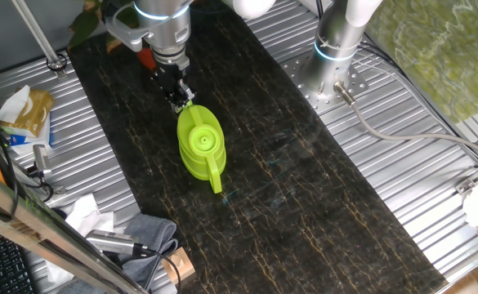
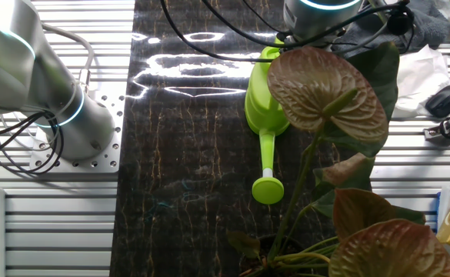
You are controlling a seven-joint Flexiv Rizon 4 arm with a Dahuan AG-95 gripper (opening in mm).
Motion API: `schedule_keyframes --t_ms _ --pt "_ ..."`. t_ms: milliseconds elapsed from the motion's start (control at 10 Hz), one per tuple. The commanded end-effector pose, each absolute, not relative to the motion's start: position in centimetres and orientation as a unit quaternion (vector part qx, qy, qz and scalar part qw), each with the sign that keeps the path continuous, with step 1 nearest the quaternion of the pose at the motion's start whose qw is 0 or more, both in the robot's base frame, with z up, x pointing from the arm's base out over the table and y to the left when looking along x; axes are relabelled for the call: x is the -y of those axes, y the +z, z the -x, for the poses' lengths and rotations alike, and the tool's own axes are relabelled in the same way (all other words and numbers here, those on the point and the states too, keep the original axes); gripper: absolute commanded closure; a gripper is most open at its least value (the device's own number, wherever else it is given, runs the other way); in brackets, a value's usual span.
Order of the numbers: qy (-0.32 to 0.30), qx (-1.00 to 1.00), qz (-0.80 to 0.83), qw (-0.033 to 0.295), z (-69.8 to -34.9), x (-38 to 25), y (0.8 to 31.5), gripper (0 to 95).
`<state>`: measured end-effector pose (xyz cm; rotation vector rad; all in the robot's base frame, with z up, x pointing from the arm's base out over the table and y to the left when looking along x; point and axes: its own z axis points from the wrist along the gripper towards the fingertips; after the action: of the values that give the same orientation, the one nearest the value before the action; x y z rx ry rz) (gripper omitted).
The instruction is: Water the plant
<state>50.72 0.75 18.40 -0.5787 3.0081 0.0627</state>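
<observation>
A lime-green watering can was raised above the dark marbled mat, its spout ending in a round rose pointing toward the camera; the plant stood in the foreground, broad reddish-brown leaves overlapping the can's right side; a grey arm base sat left.

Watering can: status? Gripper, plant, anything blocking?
Gripper at the can's handle end, grip unclear. Can upright lifted off the mat. Plant unwatered. Nothing blocking.
</observation>
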Motion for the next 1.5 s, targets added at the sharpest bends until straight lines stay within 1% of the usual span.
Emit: schedule_keyframes --t_ms 100,1500 --pt "0.020 -0.981 0.188 0.039 -50.73 -0.76 18.39 95.0" --pt "0.020 -0.982 0.185 0.040 -51.05 -0.92 18.59 95.0"
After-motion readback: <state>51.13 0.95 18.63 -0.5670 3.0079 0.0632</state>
